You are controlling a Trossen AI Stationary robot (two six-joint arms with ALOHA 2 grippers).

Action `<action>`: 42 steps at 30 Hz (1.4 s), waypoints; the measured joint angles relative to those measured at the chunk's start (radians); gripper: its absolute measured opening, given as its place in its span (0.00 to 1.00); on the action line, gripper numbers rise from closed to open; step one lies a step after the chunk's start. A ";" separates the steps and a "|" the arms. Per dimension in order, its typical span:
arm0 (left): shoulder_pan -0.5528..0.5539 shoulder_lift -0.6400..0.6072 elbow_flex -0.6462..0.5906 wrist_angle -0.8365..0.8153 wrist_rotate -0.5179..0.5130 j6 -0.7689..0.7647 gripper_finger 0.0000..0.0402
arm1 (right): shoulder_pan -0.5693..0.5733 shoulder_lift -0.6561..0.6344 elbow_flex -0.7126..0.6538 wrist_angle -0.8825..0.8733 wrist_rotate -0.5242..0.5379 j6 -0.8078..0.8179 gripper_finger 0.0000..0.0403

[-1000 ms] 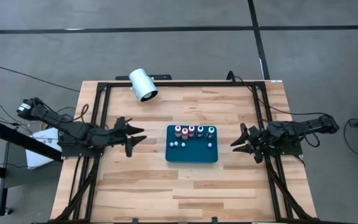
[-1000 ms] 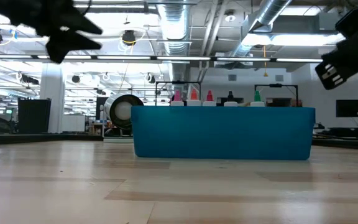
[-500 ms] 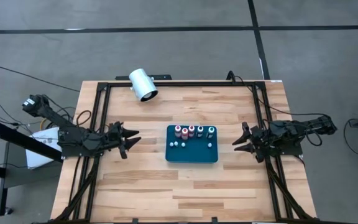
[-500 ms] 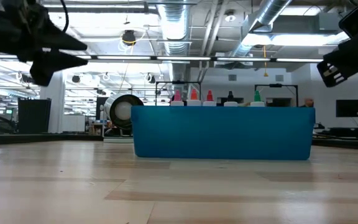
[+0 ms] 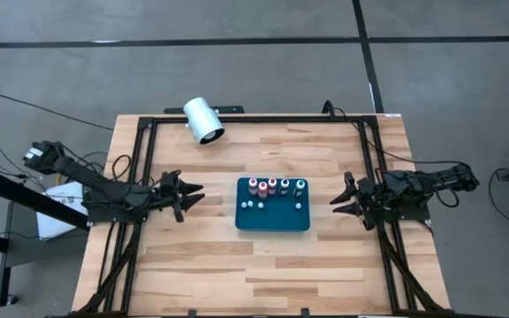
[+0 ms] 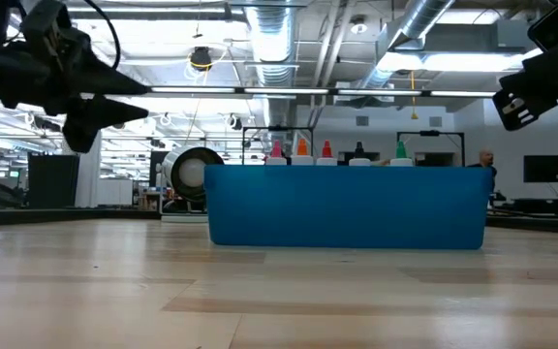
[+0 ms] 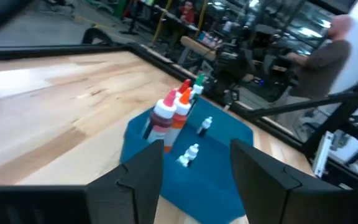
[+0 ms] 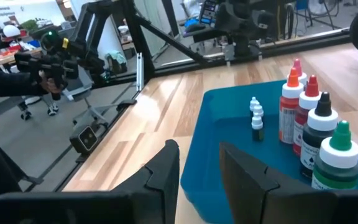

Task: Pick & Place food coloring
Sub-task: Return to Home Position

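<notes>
Over the left side of the desk (image 5: 237, 265), the left claw (image 5: 191, 194) hangs above the wood with its two fingers spread and nothing between them, its tips turned toward the blue bin (image 5: 272, 222). Across from it, above the desk's right side, the right claw (image 5: 338, 196) is likewise parted and empty, and also faces the bin. Neither claw touches the bin; each is a little way off from the wall nearest it.

The bin sits flat near the middle of the desk, between the two claws. The food coloring bottles (image 5: 273, 185) stand upright inside it, five in a row along its far wall. The low view shows their tips as pink, orange, red, black and green, running from the left arm's side to the right arm's. Four tiny white bottles (image 5: 253, 205) stand on the bin floor nearer the front. Three are close together by the wall on the left arm's side and one stands alone toward the opposite wall.

A black frame (image 5: 281, 119) runs along the desk's far, left and right edges. A white cylinder (image 5: 203, 120) lies on its side at the far edge, toward the far-left corner and well apart from the bin. The left wrist view shows a person (image 7: 337, 43) in a grey top in the room beyond the desk.
</notes>
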 joint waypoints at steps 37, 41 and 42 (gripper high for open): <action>0.146 -0.695 0.021 -0.621 0.170 0.200 0.44 | 0.000 0.000 0.002 0.015 -0.027 -0.197 0.25; 0.146 -0.695 0.021 -0.624 0.170 0.209 0.44 | 0.000 0.000 0.001 0.001 -0.027 -0.262 0.25; 0.146 -0.695 0.021 -0.624 0.169 0.209 0.44 | 0.000 0.000 0.001 0.002 -0.027 -0.262 0.25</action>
